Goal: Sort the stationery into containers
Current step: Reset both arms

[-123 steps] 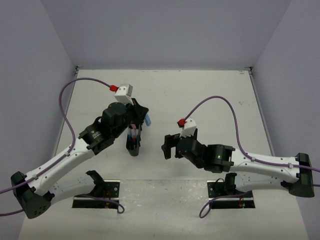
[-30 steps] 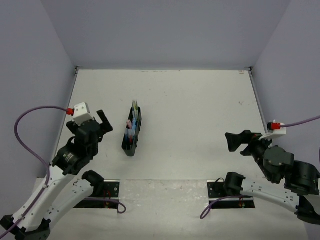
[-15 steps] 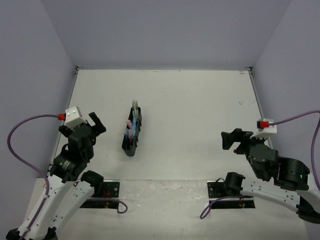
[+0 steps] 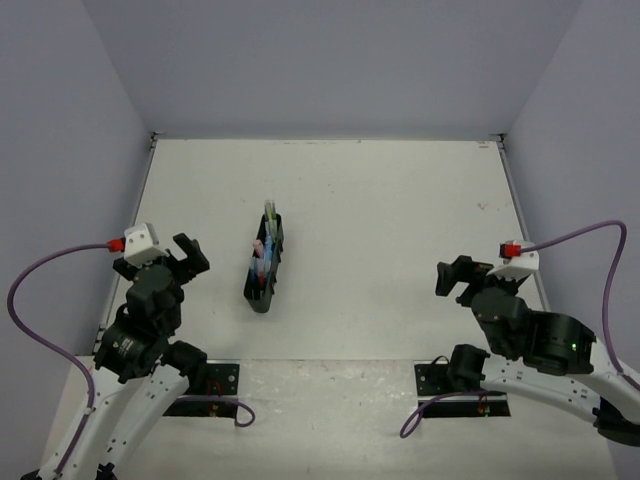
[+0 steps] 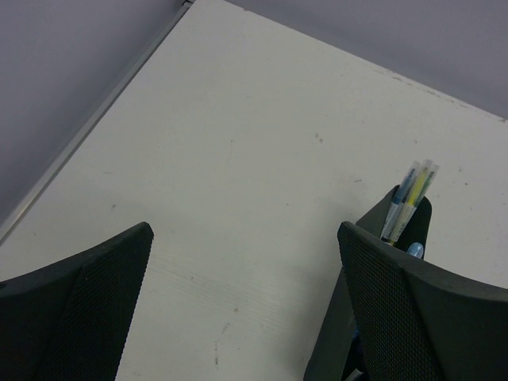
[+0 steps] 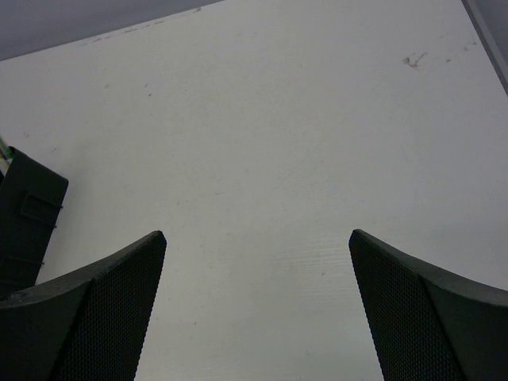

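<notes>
Count: one black organiser (image 4: 264,270), a narrow row of joined square compartments in hard matte plastic, lying roughly front-to-back on the worktop (image 4: 400,200), left of centre. Stationery sits inside it. The far-end compartment holds a bunch of thin pens (image 5: 411,198), yellow-green and blue, standing upright; it looks like three from the left wrist view, but I can't be sure. A rounded light-blue piece (image 5: 415,251) sits just nearer than them. The top view adds a pink piece (image 4: 257,247) about midway along, and blue and red tips (image 4: 261,272) in the nearer compartments; the total per compartment can't be resolved. Two arms, white shells with black joints, one purple cable (image 4: 40,300) each, ending in a red plug. Each arm has two black wedge-shaped pads with a fine mesh texture on the inner faces. Left fingers (image 4: 188,252) are spread wide with nothing between them, near the organiser on its left side and not touching it. Right fingers (image 4: 451,277) are likewise spread wide and empty, well apart from it on the right; only the organiser's end shows at the left edge of the right wrist view. The worktop is white and matte with faint scuffs.
</notes>
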Robot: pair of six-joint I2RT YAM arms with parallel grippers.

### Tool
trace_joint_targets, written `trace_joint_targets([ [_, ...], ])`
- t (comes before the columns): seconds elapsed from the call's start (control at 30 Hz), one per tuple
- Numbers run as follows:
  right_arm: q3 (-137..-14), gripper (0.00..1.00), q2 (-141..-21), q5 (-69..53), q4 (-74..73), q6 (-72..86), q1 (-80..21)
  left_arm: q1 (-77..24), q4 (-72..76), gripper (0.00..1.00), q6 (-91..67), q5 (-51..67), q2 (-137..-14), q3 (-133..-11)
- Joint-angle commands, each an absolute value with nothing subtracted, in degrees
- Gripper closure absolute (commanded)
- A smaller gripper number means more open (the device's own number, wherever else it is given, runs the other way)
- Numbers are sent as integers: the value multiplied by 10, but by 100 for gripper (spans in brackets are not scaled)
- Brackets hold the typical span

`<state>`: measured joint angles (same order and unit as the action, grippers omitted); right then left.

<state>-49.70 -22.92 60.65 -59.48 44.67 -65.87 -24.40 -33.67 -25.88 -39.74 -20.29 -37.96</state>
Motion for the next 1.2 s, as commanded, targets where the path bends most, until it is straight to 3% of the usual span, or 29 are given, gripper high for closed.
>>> trace_joint_targets([
  [0.0,-490,1,-244,647,-575,477,-659,-240,-314,0,-242,-391,-204,-374],
  [1.17,-477,1,-201,631,-576,484,-660,-240,-292,0,-232,-376,-196,-356],
])
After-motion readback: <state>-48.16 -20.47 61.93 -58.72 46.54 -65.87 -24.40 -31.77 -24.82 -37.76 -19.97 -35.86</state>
